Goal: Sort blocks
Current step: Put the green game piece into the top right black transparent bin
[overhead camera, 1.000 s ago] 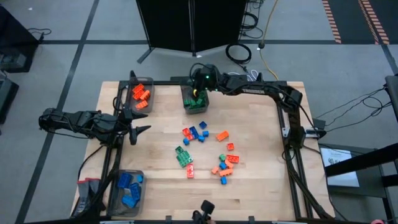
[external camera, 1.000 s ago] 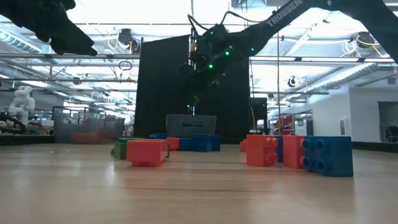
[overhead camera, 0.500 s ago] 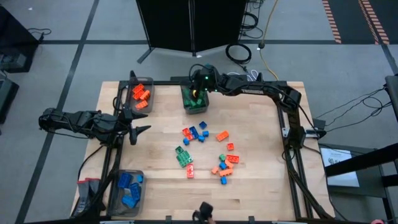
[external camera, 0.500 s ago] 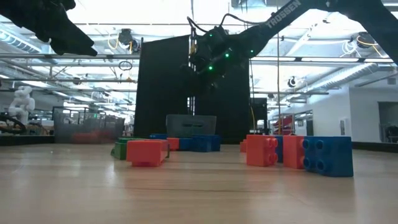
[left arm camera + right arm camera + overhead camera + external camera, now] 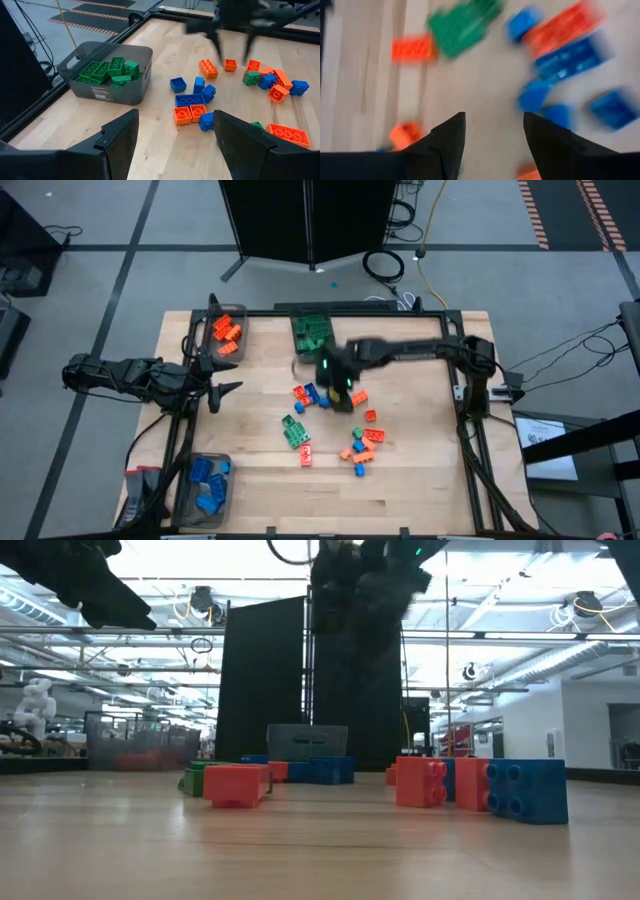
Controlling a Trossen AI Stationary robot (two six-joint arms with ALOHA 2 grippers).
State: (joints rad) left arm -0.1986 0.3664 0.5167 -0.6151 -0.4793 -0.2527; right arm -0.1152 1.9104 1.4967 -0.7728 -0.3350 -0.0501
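The loose blocks (image 5: 335, 425) lie scattered mid-table, their colours smeared in the right wrist view. Above them hangs the right gripper (image 5: 345, 395), fingers spread and holding nothing, its tips blurred in the high view. Sorted green blocks fill the bin (image 5: 312, 332) at the far edge. The left gripper (image 5: 228, 390) waits open near the left edge, empty.

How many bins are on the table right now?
3: a bin of orange blocks at the far left corner, a bin of green blocks at the far middle, and a bin of blue blocks at the near left corner.
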